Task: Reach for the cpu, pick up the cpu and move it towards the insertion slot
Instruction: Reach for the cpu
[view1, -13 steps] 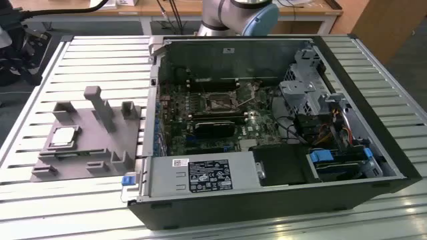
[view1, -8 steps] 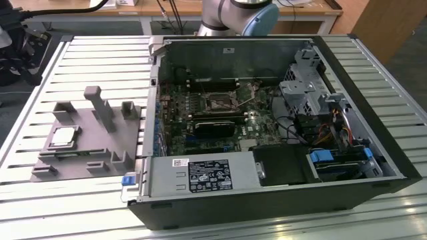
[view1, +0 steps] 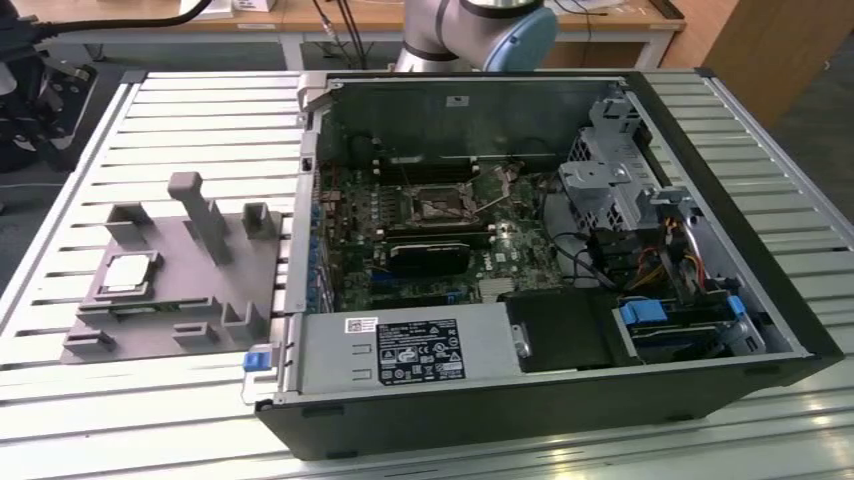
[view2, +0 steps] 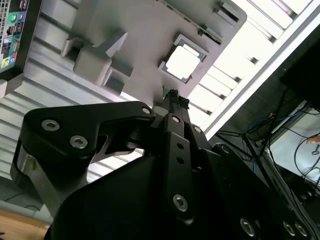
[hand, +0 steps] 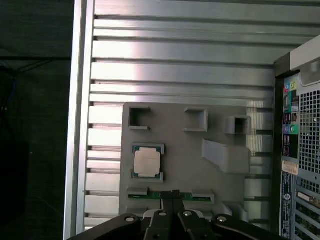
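In the exterior view the grey and light-blue robot arm (view1: 483, 30) is cut off by the frame at the far side of the slatted aluminium table (view1: 200, 120). The black gripper (hand: 173, 193) shows in both wrist views. Its body is cropped, and its two slim fingers meet at the tips with nothing between them. A thin green board edge (hand: 145, 196) on the fixture is partly hidden behind those tips.

The cpu (hand: 147, 162), a small flat square chip with a pale silvery top and a darker rim, lies flat in a square recess of the grey plastic fixture plate (view1: 160, 310). It is near the fingertips but apart from them. In the exterior view the plate lies towards that view's left, just beside the open black computer case (view1: 534, 420).

The insertion slot (view1: 438, 205), a dark square socket with a shiny metal frame, sits inside the case on the green circuit board, well apart from the cpu. A long black rectangular card (view1: 424, 258) lies on its near side. Grey upright blocks (view1: 200, 215) stand on the plate between chip and case.
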